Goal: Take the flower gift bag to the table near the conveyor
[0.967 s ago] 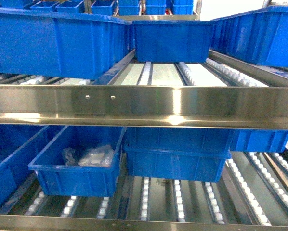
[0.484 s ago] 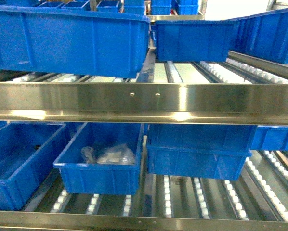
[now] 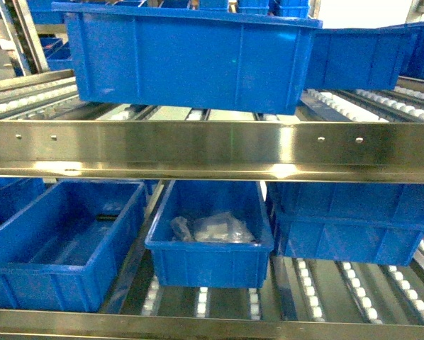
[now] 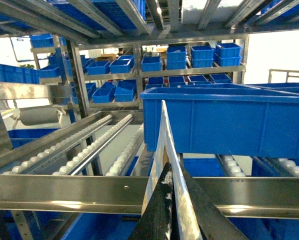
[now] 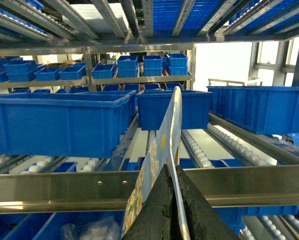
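The flower gift bag [image 5: 157, 160] stands edge-on in both wrist views, a thin pale sheet with yellow blossoms on its side. My right gripper [image 5: 171, 172] is shut on its top edge. In the left wrist view, my left gripper [image 4: 170, 172] is shut on another part of the bag's rim [image 4: 165, 135]. The conveyor [image 3: 198, 145], a shiny steel rack with white roller tracks, fills the head view right in front. Neither gripper nor the bag shows in the head view. The table is out of view.
A large blue bin [image 3: 191, 57] sits on the upper roller level. Below, a blue bin [image 3: 208, 255] holds clear plastic packets, with an empty bin [image 3: 56, 248] to its left and stacked bins [image 3: 354, 227] to its right. More racks of bins stand behind.
The rack and its bins have slid to the right in the head view, so the view has shifted left along the conveyor. The empty lower-left bin has come into fuller sight.
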### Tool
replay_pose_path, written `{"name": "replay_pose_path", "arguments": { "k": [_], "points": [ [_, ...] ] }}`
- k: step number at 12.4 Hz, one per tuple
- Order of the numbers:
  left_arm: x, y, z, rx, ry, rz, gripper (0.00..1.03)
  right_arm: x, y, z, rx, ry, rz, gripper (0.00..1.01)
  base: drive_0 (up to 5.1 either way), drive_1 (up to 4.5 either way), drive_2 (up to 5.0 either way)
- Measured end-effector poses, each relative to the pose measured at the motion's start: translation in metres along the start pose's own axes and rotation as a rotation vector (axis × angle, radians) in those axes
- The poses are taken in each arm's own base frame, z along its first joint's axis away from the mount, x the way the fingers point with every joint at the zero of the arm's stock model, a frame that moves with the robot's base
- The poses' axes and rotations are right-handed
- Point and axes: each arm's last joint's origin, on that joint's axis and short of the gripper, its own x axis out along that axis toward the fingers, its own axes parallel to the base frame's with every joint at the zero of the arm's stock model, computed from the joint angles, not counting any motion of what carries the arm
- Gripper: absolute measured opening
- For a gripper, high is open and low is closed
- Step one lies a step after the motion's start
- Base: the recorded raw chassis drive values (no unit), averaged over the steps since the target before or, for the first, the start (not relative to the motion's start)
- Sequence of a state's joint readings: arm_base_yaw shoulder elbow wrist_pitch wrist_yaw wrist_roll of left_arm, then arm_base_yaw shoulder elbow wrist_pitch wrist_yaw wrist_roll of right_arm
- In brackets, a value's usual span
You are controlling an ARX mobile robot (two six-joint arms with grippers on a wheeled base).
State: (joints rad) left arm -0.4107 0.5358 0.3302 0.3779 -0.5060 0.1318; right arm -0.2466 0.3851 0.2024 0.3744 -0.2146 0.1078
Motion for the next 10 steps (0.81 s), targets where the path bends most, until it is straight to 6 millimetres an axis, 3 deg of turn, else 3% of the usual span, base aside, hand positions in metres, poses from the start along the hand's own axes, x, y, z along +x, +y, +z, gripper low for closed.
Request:
{"name": "replay_pose_path", "arguments": {
  "k": [10],
  "points": [
    [0.0000,0.0000,-0.0001,0.000,0.001,0.000,0.02,0.0000,0.0005,0.0001,0.001,-0.001,0.004,0.02,-4.8,1.74,3.2]
  ]
}}
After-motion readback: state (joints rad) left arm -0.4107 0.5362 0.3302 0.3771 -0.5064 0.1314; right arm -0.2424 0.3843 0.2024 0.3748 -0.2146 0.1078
